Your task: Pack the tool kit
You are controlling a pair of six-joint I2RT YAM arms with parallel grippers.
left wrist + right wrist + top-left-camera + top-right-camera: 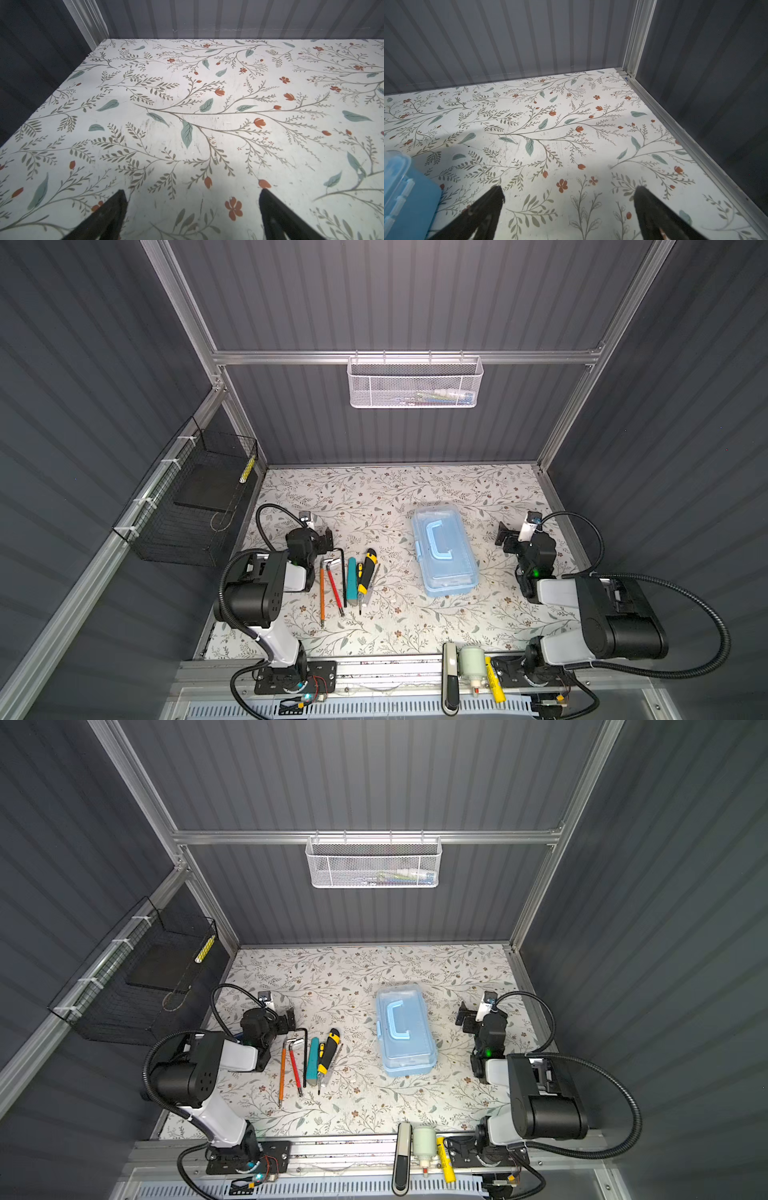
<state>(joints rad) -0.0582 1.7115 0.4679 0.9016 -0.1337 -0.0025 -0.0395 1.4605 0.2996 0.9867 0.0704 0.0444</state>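
One broad table, flat and matte, printed with grey-green sprigs and small rust-red flowers, faintly scuffed in both wrist views. On the left wall, a boxy black wire basket of thin square grid; on the back rail, a long white mesh basket of fine perforated metal with rounded corners. Left gripper low over the table beside the tools, black tapered jaws spread wide with only bare print between them. Right gripper likewise spread wide and gripping nothing. Right of the table's middle, between the tools and the right gripper and clear of both, the tool kit: a smooth, round-cornered oblong of light-blue plastic, see-through lid down, long axis running from the back wall toward the front edge with the near end swung slightly right, arched handle flat on the lid, clasp on the long side facing the tools. A corner of it just beside the right jaws. Lying roughly parallel to it in a close row: yellow-and-black knife, teal bar, black hex key, small red-handled hammer, thin orange pencil.
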